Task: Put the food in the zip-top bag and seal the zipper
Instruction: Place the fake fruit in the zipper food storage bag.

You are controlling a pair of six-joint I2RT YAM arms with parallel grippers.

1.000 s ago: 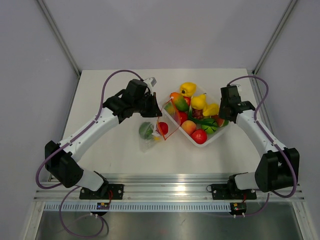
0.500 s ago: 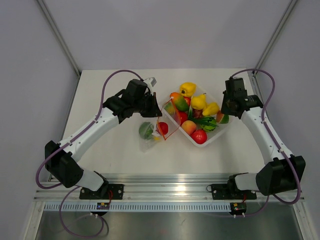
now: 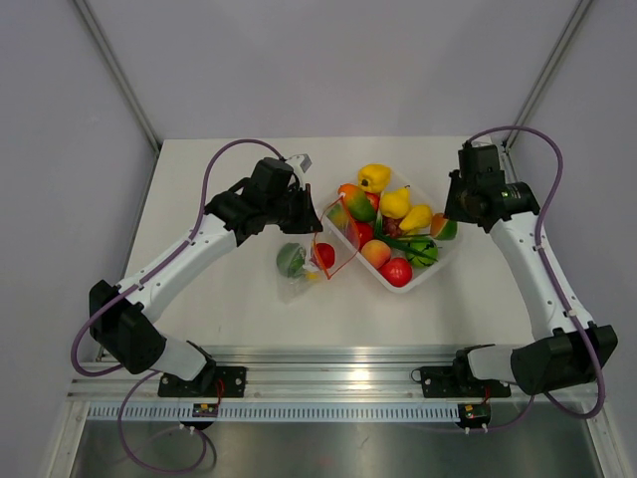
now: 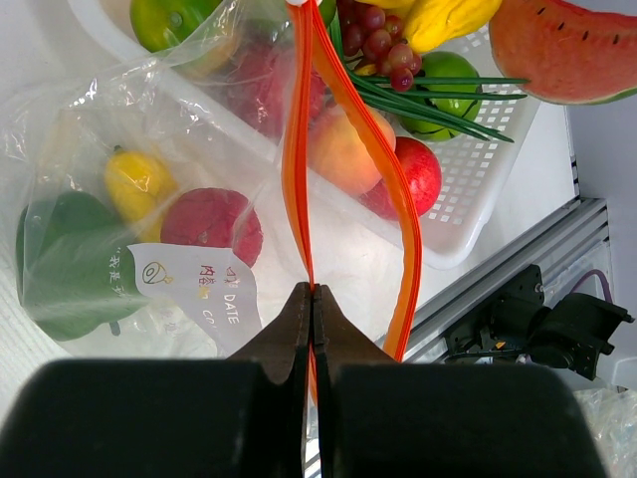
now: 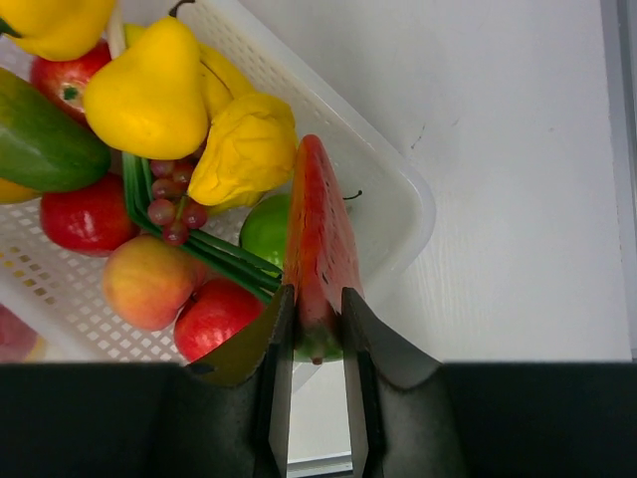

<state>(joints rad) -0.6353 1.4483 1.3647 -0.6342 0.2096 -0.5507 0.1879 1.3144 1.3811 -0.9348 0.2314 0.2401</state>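
The clear zip-top bag (image 3: 304, 267) lies left of the white tray (image 3: 434, 273), its orange-red zipper (image 4: 348, 119) standing open. It holds a green fruit (image 4: 62, 261), a yellow one (image 4: 137, 182) and a red one (image 4: 211, 224). My left gripper (image 4: 313, 291) is shut on one side of the zipper strip; it also shows in the top view (image 3: 311, 217). My right gripper (image 5: 314, 299) is shut on a watermelon slice (image 5: 320, 244) and holds it above the tray's right corner, as the top view (image 3: 453, 221) shows. More food (image 3: 388, 229) fills the tray.
The tray's far wall (image 5: 388, 189) lies under the slice, with bare table (image 5: 518, 149) to its right. The metal rail (image 3: 328, 358) runs along the table's near edge. Grey walls close in the sides.
My right gripper has risen, carrying the watermelon slice. The left arm and the bag have not moved.
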